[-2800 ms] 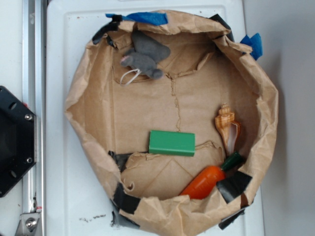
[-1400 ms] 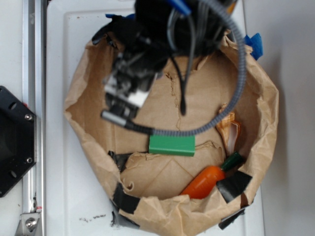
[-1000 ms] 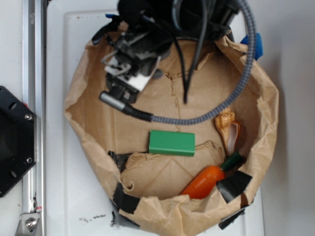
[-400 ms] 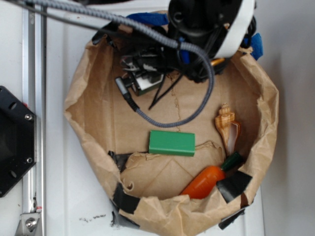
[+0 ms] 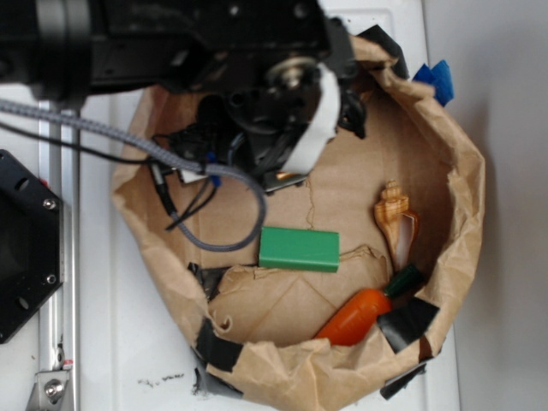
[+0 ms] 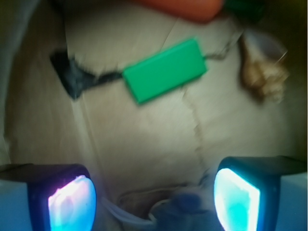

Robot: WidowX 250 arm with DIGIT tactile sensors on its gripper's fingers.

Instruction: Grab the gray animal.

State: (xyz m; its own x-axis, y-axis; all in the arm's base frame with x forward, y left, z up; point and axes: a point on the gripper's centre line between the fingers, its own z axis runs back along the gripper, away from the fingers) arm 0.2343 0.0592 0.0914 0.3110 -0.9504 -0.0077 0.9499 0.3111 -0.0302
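Desk (image 5: 111, 342), white, carries a crumpled brown paper bag (image 5: 467, 197) rolled down into a wide bowl, patched with black and blue tape. Left of the bag, a metal rail (image 5: 53, 282) and a black plate (image 5: 21, 248) sit at the desk's left edge. The arm (image 5: 180, 34) comes in from the far left and covers the bag's far-left part in the exterior view, with a gray braided cable (image 5: 218, 244) looping down from it over the bag floor.

The gripper (image 6: 154, 195) hangs over that far-left part of the bag with its jaws spread wide, one glowing pad at each lower corner of the wrist view, and nothing between them is clamped. The animal (image 6: 185, 202) shows in the wrist view only as a blurred gray shape at the bottom edge, lying on the paper between the two pads and nearer the right one; whether either pad touches it I cannot tell. In the exterior view the arm hides it.

Toward the middle of the bag floor lies a green block (image 5: 299, 249), flat and well apart from the gripper. Right of it, an orange carrot (image 5: 355, 315) with a green top leans against the near-right wall. A tan shell (image 5: 396, 221) stands by the right wall, just beyond the carrot's top.
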